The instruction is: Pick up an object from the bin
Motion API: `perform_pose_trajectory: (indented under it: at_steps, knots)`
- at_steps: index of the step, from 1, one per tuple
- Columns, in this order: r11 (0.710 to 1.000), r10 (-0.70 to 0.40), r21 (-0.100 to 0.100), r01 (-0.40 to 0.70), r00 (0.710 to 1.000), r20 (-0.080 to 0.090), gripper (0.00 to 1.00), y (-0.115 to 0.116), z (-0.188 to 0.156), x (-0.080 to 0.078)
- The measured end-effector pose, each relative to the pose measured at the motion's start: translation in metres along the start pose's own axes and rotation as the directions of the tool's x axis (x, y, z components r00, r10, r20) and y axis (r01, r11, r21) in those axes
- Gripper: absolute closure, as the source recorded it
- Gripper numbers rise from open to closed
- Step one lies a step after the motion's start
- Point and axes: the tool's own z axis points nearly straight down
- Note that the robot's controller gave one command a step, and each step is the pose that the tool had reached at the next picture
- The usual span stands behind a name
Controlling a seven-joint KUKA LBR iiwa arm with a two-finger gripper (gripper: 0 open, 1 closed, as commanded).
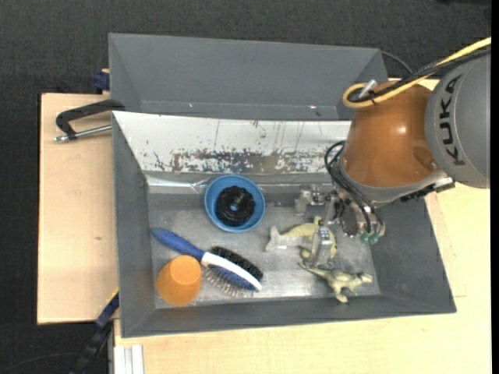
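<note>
My gripper (316,222) hangs low in the right half of the bin under the orange wrist cover. It is open, with one fingertip (309,200) toward the back wall and the other (323,245) toward the front. The right end of a pale shark-like toy (287,238) lies between them on the floor. Just in front of the gripper an olive toy lizard (340,280) lies by the front wall.
A blue bowl (234,203) with a black thing inside it stands left of centre. A hairbrush with a blue handle (209,260) and an orange cup (180,280) lie at the front left. The arm covers the bin's right rear.
</note>
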Motion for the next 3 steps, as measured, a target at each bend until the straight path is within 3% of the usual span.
perform_pose_trajectory:
  at_steps: [1, 2, 3]
  knots:
    - [0.998, 0.055, 0.002, -0.055, 0.998, -0.007, 0.00, -0.057, 0.089, -0.010]
    - [0.999, 0.050, 0.000, -0.050, 0.999, 0.000, 1.00, -0.054, 0.085, -0.012]
    - [0.999, 0.054, 0.000, -0.054, 0.998, 0.015, 1.00, -0.047, -0.071, -0.019]
